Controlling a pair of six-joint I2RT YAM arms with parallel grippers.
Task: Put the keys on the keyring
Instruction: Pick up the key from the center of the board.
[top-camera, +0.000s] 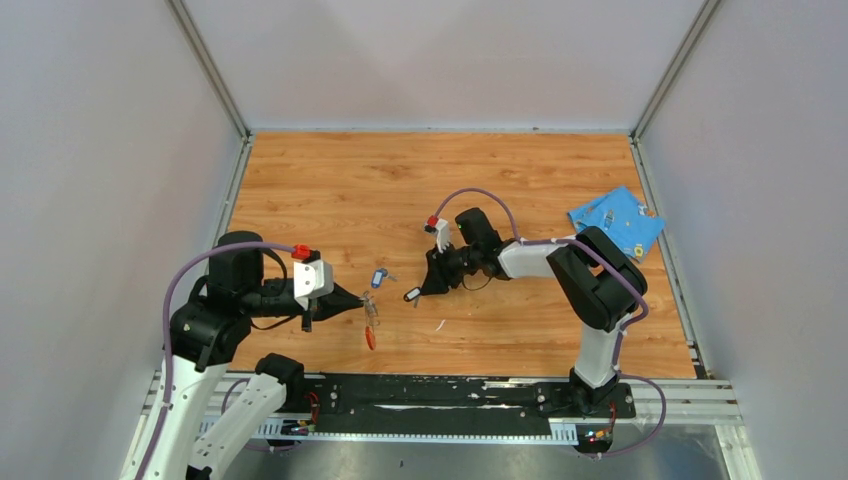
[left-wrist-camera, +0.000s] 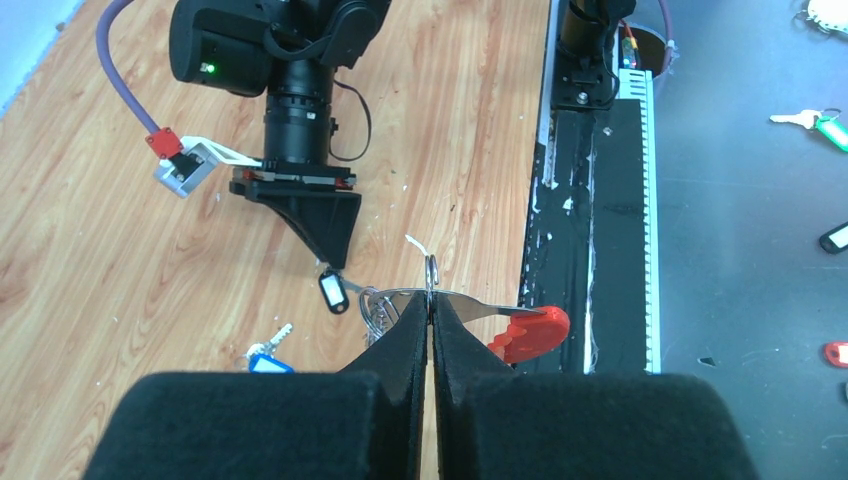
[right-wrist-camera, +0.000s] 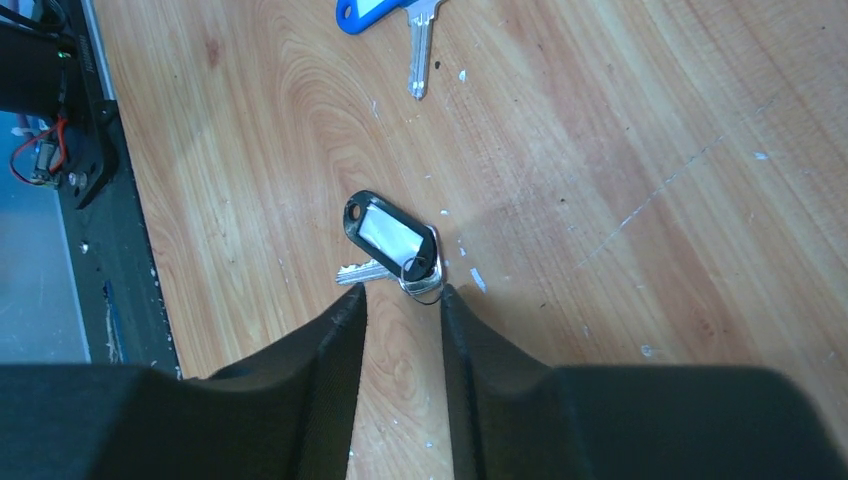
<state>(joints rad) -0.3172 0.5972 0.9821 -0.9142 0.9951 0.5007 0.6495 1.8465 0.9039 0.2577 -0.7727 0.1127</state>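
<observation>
Your keyring (left-wrist-camera: 530, 333) is held up in the air over the near half of the tabletop (top-camera: 330, 190), left of the middle, with its red end pointing towards the near edge. Your left gripper (left-wrist-camera: 431, 298) is pressed together on it, and the small metal ring pokes out between the fingertips. Lower down lies the black key (right-wrist-camera: 392, 232), flat on the wood. Your right gripper (right-wrist-camera: 403, 300) is down at it with the fingers apart, and the key's ring and blade root lie at the gap between their tips. The blue key (top-camera: 379, 276) rests beside the black one, untouched. A blue cloth (top-camera: 615, 220) lies well apart by the right edge.
</observation>
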